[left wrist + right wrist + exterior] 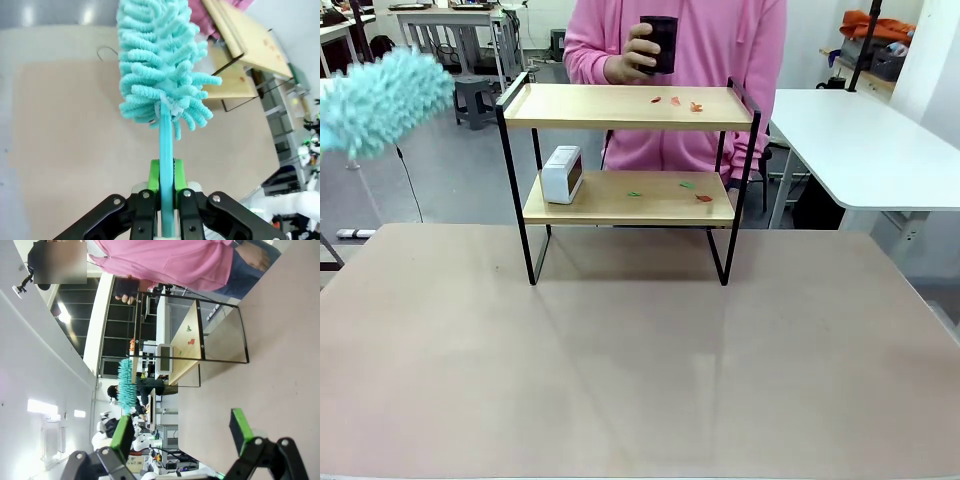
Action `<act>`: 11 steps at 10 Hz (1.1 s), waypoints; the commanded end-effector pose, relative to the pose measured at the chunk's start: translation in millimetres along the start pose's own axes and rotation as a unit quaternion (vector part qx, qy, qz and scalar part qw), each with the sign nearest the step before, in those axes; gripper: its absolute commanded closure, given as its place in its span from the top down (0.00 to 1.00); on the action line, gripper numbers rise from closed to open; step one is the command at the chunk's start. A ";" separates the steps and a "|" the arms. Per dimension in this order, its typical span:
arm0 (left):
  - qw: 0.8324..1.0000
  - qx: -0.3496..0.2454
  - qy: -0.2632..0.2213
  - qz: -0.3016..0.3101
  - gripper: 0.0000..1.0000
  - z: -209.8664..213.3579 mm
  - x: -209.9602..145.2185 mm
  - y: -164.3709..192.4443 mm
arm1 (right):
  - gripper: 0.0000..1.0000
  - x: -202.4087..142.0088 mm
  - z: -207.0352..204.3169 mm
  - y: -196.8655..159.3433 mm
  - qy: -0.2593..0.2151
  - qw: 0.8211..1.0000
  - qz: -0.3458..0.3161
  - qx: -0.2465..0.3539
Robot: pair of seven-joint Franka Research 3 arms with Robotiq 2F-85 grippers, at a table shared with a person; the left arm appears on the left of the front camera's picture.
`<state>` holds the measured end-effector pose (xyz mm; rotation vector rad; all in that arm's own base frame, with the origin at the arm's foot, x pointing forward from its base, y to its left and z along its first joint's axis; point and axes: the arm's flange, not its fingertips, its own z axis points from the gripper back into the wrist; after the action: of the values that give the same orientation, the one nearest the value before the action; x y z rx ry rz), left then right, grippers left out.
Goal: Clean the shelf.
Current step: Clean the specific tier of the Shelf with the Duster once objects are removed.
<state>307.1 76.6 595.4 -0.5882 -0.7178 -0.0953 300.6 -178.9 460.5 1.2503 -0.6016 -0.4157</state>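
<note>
Left pincer holds the fluffy duster away from the shelf, right pincer gapes wide; brushing off the bits probably comes next.

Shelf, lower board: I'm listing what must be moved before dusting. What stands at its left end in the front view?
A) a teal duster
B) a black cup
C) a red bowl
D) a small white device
D: a small white device stands on the left end of the lower board of the shelf; the black cup is in the person's hand beyond the shelf.
</note>
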 end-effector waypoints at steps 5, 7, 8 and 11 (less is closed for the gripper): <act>0.996 0.052 0.053 -0.043 0.12 -14.7 96.1 -146.7 | 1.00 2.9 -1.8 0.9 -0.007 1.000 0.014 0.012; 0.995 0.050 0.059 -0.064 0.12 -1.0 82.7 -125.1 | 1.00 2.9 -1.8 0.9 -0.007 1.000 0.014 0.012; 0.995 0.050 0.059 -0.064 0.12 -1.0 82.7 -125.1 | 1.00 2.9 -1.8 0.9 -0.007 1.000 0.014 0.012; 0.996 0.038 0.048 -0.063 0.12 -8.1 92.7 -140.1 | 1.00 2.9 -1.8 0.9 -0.007 1.000 0.014 0.012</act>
<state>341.2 -23.2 710.5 -0.4501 -0.6352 -0.1985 300.6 -179.0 460.6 1.2505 -0.6024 -0.4154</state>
